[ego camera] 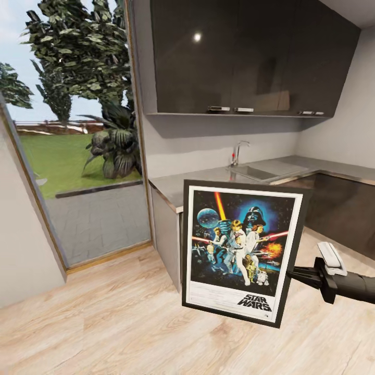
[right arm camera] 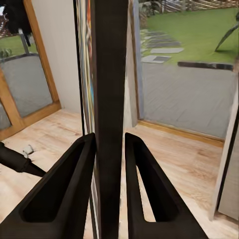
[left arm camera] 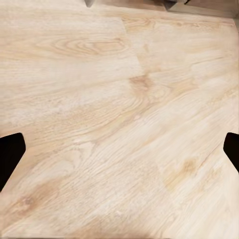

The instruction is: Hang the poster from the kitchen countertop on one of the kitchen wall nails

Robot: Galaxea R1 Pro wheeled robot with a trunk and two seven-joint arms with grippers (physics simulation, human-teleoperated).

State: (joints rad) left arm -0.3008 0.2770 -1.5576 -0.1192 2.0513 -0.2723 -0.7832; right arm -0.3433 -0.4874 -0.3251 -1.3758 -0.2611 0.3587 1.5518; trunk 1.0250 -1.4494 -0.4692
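Note:
The poster hangs upright in the air above the wood floor, in front of the counter's end, its Star Wars picture facing me. My right gripper is shut on the middle of its right edge. In the right wrist view both dark fingers clamp the black frame edge of the poster between them. The grey kitchen countertop runs behind the poster, with its sink and chrome tap. My left gripper is open over bare floor planks, its fingertips far apart.
Glossy dark upper cabinets hang over the counter, with grey wall below them. A large glass pane at the left looks onto a garden. Dark lower cabinet fronts stand at the right. Light wood floor spreads in front.

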